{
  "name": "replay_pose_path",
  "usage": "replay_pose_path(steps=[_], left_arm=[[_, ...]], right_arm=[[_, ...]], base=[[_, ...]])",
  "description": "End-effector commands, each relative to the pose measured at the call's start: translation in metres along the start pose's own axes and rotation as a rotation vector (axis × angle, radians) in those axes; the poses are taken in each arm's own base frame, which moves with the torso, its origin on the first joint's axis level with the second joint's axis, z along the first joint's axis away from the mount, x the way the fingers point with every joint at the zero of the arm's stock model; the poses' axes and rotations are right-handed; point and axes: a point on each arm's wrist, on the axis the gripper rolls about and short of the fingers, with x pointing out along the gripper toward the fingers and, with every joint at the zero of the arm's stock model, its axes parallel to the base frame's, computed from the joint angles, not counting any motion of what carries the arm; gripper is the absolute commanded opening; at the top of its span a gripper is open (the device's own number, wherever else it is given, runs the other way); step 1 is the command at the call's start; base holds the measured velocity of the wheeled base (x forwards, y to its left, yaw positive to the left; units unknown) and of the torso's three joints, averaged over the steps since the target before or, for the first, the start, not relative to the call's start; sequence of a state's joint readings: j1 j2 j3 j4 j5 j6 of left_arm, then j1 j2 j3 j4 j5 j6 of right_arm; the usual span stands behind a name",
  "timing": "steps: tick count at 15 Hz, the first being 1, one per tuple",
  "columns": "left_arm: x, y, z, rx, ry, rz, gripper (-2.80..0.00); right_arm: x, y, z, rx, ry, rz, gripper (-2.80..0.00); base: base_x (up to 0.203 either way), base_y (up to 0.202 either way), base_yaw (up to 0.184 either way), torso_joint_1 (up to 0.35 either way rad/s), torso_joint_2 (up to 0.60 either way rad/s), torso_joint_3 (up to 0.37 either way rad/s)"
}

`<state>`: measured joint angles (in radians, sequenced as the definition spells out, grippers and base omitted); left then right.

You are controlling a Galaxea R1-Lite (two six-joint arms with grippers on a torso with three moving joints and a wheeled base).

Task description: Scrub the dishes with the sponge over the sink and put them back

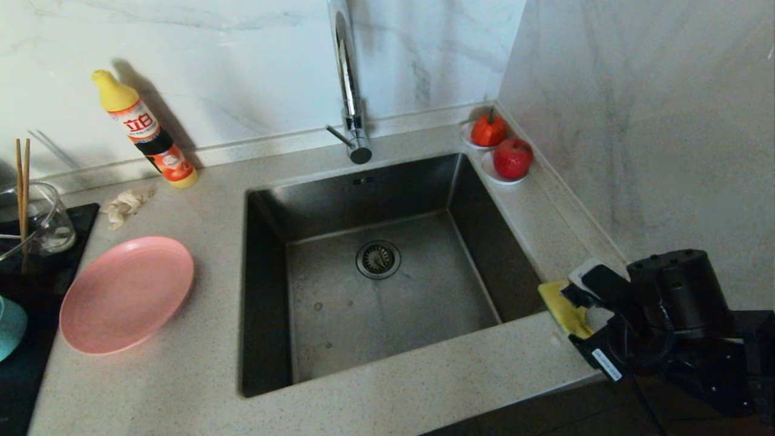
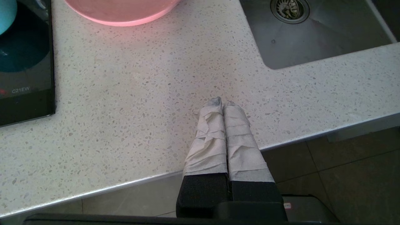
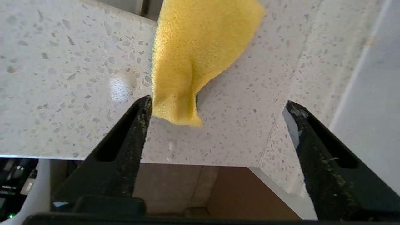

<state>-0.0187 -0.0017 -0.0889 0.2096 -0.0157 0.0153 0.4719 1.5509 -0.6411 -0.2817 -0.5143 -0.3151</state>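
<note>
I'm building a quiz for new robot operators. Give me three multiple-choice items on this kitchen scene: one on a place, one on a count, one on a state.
1. Where does the sponge lie?
A. In the sink
B. On the counter right of the sink
C. On the pink plate

2. How many white saucers with red fruit stand at the back right corner?
A. One
B. Two
C. Four

3. How does the right gripper stand?
A. Open, holding nothing
B. Shut on the sponge
C. Shut on the chopsticks

Answers:
1 B, the head view shows the yellow sponge on the counter by the sink's right rim.
2 B, two saucers sit side by side there.
3 A, the right wrist view shows the fingers spread wide, the sponge lying on the counter before them.
</note>
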Motion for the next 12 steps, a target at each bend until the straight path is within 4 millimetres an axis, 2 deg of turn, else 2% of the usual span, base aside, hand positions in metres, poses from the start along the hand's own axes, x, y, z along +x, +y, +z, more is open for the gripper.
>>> replay_pose_path(steps=[1, 4, 6, 7, 12], left_arm=[[0.000, 0.000, 0.000, 0.000, -0.002, 0.001, -2.80], [0.000, 0.000, 0.000, 0.000, -0.001, 0.000, -2.80], [0.000, 0.000, 0.000, 0.000, -0.002, 0.001, -2.80], [0.000, 0.000, 0.000, 0.000, -0.002, -0.001, -2.80], [0.000, 0.000, 0.000, 0.000, -0.001, 0.001, -2.80]], right_arm=[[-0.007, -0.003, 0.001, 0.012, -0.025, -0.006, 0.00], [-0.013, -0.005, 0.004, 0.037, -0.055, -0.002, 0.00], [-0.027, 0.000, 0.007, 0.065, -0.098, 0.032, 0.00], [-0.035, 0.002, 0.008, 0.085, -0.119, 0.050, -2.80], [-0.084, -0.002, 0.011, 0.235, -0.288, 0.142, -2.80]], base=[[0.000, 0.000, 0.000, 0.000, 0.00, 0.000], [0.000, 0.000, 0.000, 0.000, 0.00, 0.000], [0.000, 0.000, 0.000, 0.000, 0.00, 0.000], [0.000, 0.000, 0.000, 0.000, 0.00, 0.000], [0.000, 0.000, 0.000, 0.000, 0.00, 0.000]])
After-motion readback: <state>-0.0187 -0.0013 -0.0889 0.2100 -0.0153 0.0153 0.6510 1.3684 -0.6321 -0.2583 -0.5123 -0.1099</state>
